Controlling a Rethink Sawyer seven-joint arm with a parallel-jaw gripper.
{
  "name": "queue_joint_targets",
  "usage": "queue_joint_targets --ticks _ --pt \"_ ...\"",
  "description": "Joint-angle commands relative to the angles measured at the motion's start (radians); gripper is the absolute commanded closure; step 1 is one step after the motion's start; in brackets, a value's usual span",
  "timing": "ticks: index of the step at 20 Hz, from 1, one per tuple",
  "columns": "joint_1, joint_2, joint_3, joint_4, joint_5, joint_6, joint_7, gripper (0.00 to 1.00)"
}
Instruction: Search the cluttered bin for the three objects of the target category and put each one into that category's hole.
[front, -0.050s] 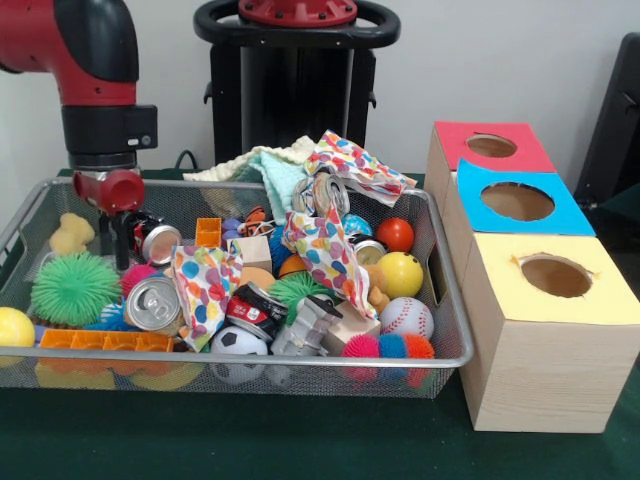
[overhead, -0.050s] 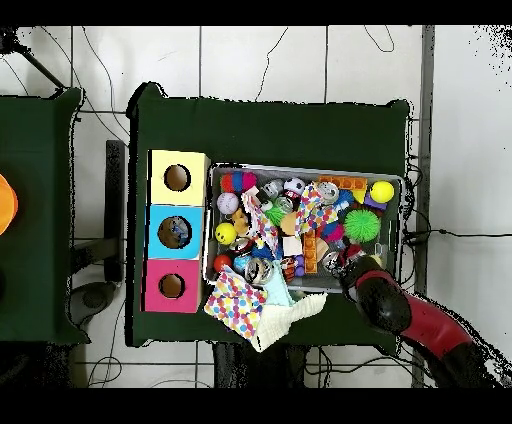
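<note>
The claw (front, -0.050s: 127, 243) reached into the bin (front, -0.050s: 440, 262) beside a can (front, -0.050s: 157, 241); its grip was unclear. Centering it over the can first seemed wise.

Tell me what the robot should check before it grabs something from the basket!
1. Gripper is over the basket: ok, it hangs at one end.
2. Gripper is open and empty: cannot tell, its tip is hidden among the toys.
3. Something is within reach: ok, a can lies right beside it.
4. Holes in the red box, blue box and yellow box are free: ok.
5. Toys are uncovered: not ok, a dotted cloth lies over some.
</note>
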Motion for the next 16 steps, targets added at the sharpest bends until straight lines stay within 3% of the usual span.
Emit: queue_joint_targets --ticks 1,16 --pt "0.061 0.073 -0.039 -0.115 -0.003 -0.014 0.058 1.0" --pt "0.117 0.037 -0.112 -0.085 0.017 -0.013 0.086 1.0"
